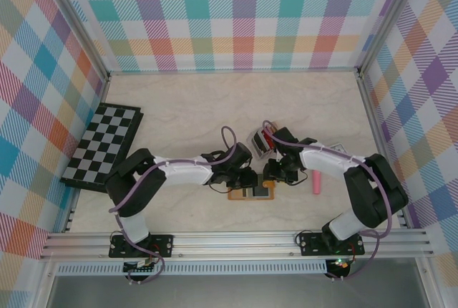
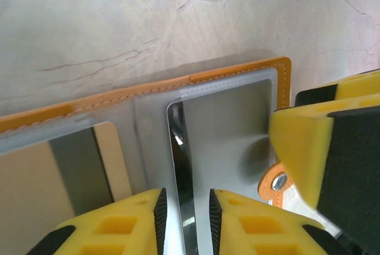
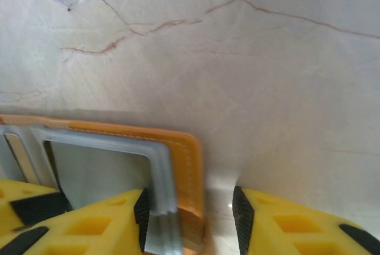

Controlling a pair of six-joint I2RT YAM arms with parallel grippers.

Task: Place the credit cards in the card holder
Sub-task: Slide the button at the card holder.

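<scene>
A: State of the left gripper (image 2: pixel 187 210)?
B: It is part open. A card is seen on edge between the yellow fingers (image 2: pixel 124 225). It is dark and shiny and is pointed away from the wrist.
A: Where is the card's far end placed?
B: At the middle of the card holder (image 2: pixel 237 76), against the rim of a clear pocket. Whether it is inside the pocket cannot be told.
A: And the right gripper (image 3: pixel 190 204)?
B: Its jaws are held apart and set astride the holder's orange end. One pad is seen against the grey plastic inner frame. A gap is left between the stitched edge and the other pad. From the left wrist, one of its fingers (image 2: pixel 314 148) is seen over the holder's end, just beside the snap tab (image 2: pixel 275 181).
A: Holder position?
B: It is laid open and flat on the marbled table (image 3: pixel 249 59). From above it is seen near the front edge, between the two arms. An orange border and clear windows are seen.
A: Anything else to be logged?
B: A grey rack (image 1: pixel 259 140) is seen just behind the grippers. A pink cylinder (image 1: pixel 316 181) is laid to the right of the holder, apart from it. A chessboard (image 1: pixel 104 145) is laid well off to the left, by the wall.
</scene>
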